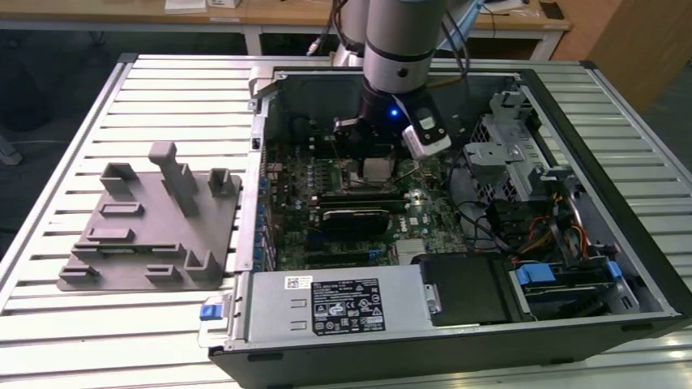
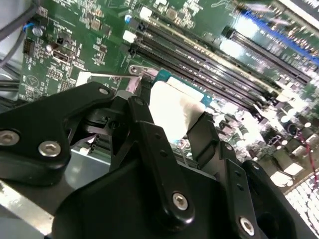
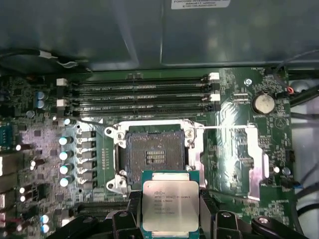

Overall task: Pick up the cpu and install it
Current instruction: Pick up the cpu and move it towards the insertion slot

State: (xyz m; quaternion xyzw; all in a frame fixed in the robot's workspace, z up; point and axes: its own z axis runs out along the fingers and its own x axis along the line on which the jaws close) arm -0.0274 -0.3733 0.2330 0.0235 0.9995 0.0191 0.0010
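Observation:
My gripper [image 3: 170,211] is shut on the cpu [image 3: 170,201], a flat square chip with a silver top and green edge, held level between two black fingers [image 3: 133,206]. Just beyond the chip in the first wrist view lies the open black motherboard socket [image 3: 154,155] in its metal frame, with the chip overlapping that frame's near edge. In the second wrist view the cpu [image 2: 172,109] shows bright between the fingers [image 2: 202,137], above the green board. The exterior view has the arm reaching down into the open computer case, with the gripper [image 1: 375,158] and cpu [image 1: 377,168] over the middle of the motherboard.
A grey plastic tray [image 1: 151,231] with upright posts stands on the slatted table at the exterior view's left. Inside the case are memory slots [image 3: 144,94], a coin battery [image 3: 262,103], a power supply [image 1: 335,304], a metal drive cage [image 1: 508,150] and loose cables [image 1: 540,231].

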